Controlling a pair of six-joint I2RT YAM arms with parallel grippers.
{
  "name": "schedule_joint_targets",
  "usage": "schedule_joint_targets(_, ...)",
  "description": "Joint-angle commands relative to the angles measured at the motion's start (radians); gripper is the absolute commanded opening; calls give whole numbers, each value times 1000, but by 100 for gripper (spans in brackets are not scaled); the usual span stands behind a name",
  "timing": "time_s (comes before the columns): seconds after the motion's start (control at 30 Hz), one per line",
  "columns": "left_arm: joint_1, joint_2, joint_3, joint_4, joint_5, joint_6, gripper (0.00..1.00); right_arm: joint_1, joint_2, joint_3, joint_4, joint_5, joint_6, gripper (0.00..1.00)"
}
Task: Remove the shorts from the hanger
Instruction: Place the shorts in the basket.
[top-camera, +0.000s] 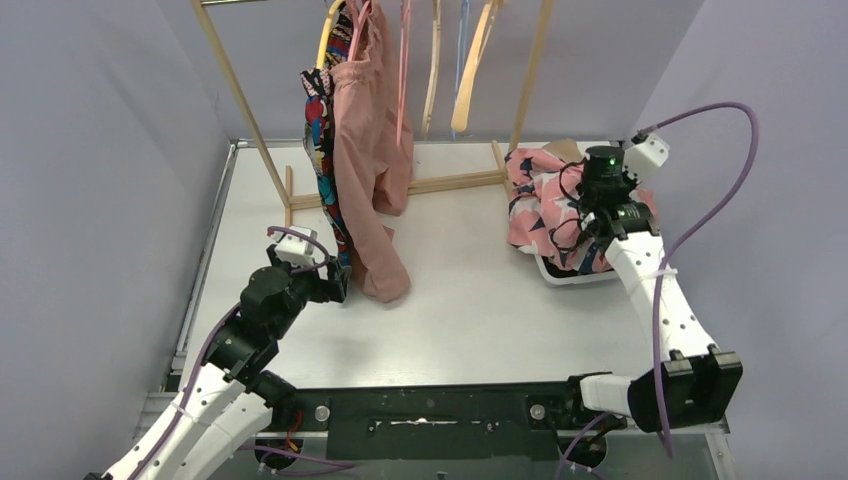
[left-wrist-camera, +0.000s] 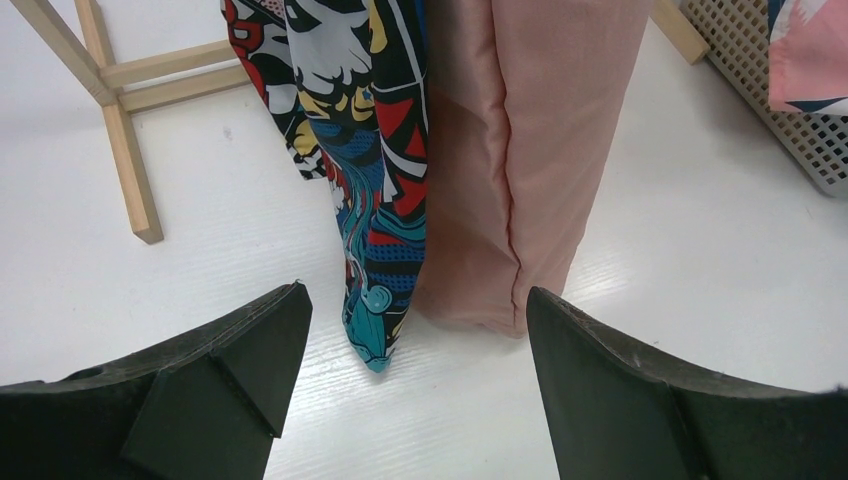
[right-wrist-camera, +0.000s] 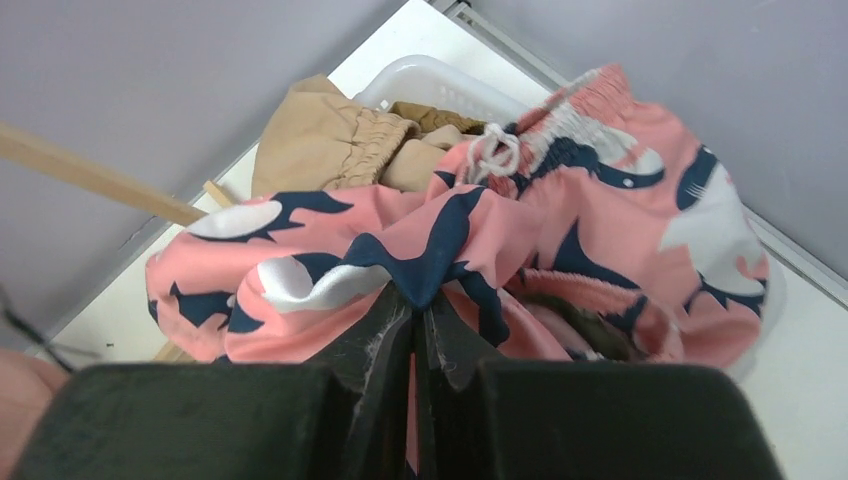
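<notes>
White tabletop (top-camera: 480, 310) | left gripper (left-wrist-camera: 415, 297) wide at hems of hanging dusty-pink fabric shorts (left-wrist-camera: 520, 150) | right gripper (right-wrist-camera: 415, 312) clamped on pink floral-print shorts (right-wrist-camera: 600, 230) | seemingly soft, light; hem likeliest hold

You get bright, even light; faint soft shadows; mild sheen on counter (left-wrist-camera: 640, 275); close jaws blurred in wrist views.

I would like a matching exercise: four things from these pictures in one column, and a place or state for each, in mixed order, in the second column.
Things:
1. comic-print shorts
2. floral pink shorts
3. beige shorts
4. left gripper

Places or states:
A. open, holding nothing
B. lying in the white basket, not gripped
C. hanging on the rack
D. pinched in the shut right gripper

Pairs: 1-C, 2-D, 3-B, 4-A
</notes>
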Motion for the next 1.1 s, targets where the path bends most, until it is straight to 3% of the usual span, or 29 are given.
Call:
schedule_joint_targets(0.0, 6, 0, 31, 35, 39, 9, 79, -58, 132, 80, 71, -112, -44, 3)
schedule_joint_targets(0.1, 8, -2, 30, 34, 36, 9, 79, -102, 289, 114, 45, -46, -46, 3)
schedule_joint_targets(0.23, 9, -7, 28, 35, 34, 8, 79, -144, 465, 151, 1, -112, -85, 3)
schedule_joint_targets(0.37, 11, -6, 29, 34, 27, 9, 79, -140, 557, 37, 53, -243, -103, 8)
schedule_joint_targets(0.53, 12, -1, 27, 35, 33, 9, 79, -146, 664, -40, 41, -285, -112, 11)
schedule_joint_targets(0.73, 12, -2, 29, 32, 32, 9, 79, -155, 545, -9, -19, -246, -139, 20)
schedule_joint_targets(0.9, 14, -4, 29, 32, 28, 9, 79, -165, 358, 106, -57, -296, -190, 43)
schedule_joint_targets(1.0, 14, -6, 30, 32, 28, 9, 79, -170, 285, 166, -60, -376, -216, 62)
schedule_joint_targets(1.07, 15, -8, 30, 32, 29, 9, 79, -171, 259, 196, -67, -456, -228, 66)
